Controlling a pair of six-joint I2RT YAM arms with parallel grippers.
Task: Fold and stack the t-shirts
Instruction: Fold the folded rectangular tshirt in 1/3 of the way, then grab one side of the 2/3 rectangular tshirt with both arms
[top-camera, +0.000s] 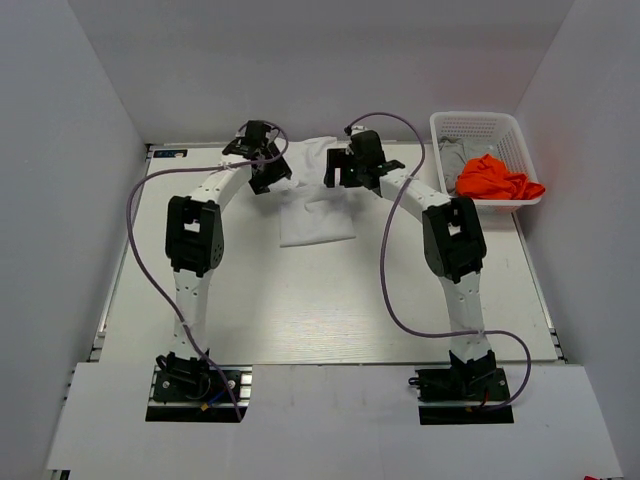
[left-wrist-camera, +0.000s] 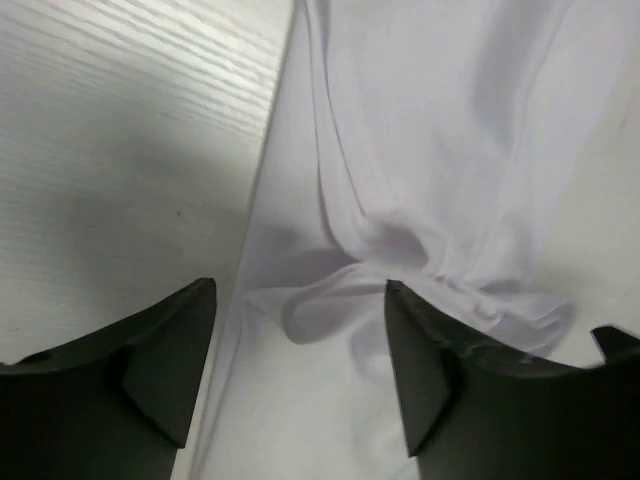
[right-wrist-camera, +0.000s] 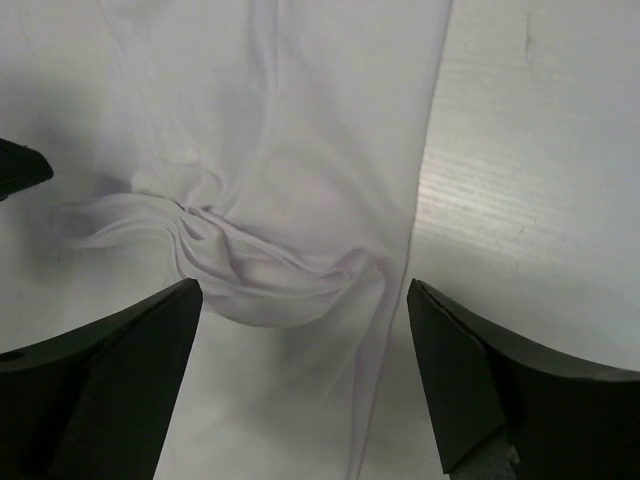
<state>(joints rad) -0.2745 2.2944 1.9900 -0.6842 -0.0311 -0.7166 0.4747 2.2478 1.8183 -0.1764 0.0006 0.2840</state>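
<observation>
The white t-shirt (top-camera: 316, 212) lies on the table at the far middle, rumpled at its far end. My left gripper (top-camera: 262, 152) is open over its far left edge; in the left wrist view the white cloth (left-wrist-camera: 400, 160) lies between and beyond the fingers (left-wrist-camera: 170, 350). My right gripper (top-camera: 350, 165) is open over its far right edge; the right wrist view shows bunched white cloth (right-wrist-camera: 280, 200) between the fingers (right-wrist-camera: 470, 370). The orange t-shirt (top-camera: 497, 180) and the grey t-shirt (top-camera: 455, 158) lie in the white basket (top-camera: 478, 122) at the far right.
The basket stands at the table's far right corner, partly over the edge. Grey walls close in the table on the left, back and right. Purple cables loop from both arms.
</observation>
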